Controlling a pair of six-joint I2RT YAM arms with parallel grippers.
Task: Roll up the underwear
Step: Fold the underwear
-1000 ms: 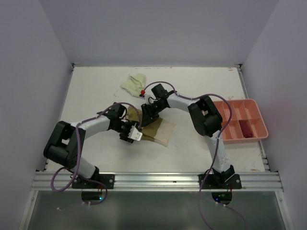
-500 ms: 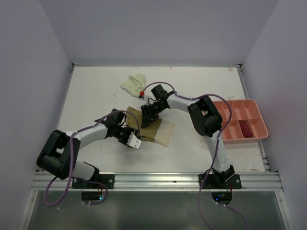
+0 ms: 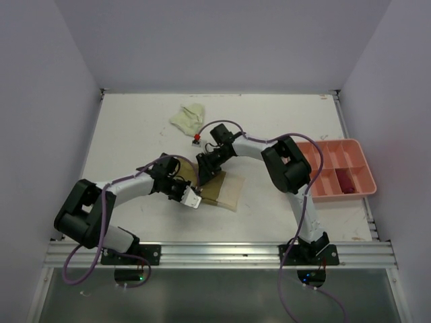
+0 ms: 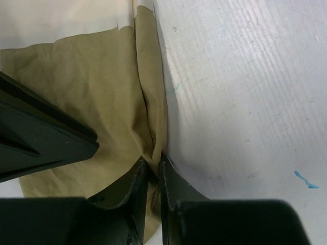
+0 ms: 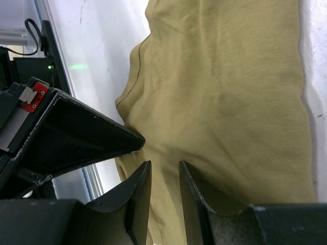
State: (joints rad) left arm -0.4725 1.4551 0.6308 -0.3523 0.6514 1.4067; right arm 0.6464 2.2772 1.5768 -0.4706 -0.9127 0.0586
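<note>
At the left, the left gripper [image 3: 190, 198] had reached in low to the near-left edge of the olive-tan underwear [image 3: 225, 188], which lay flat at the middle of the table [image 3: 135, 128]. Over the last second its jaws went from wide apart to nearly together, and the left wrist view showed them pinching a raised ridge of that edge. Just beside it, the right gripper [image 3: 204, 173] bore down on the same cloth with its fingers slightly apart and fabric showing between them; whether it gripped or only pressed could not be told. With the edge now caught, the roll looked ready to begin. Behind lay a pale yellow-green garment [image 3: 187, 116]. Far right, a pink tray [image 3: 367, 192] held a dark red garment [image 3: 346, 180].
</note>
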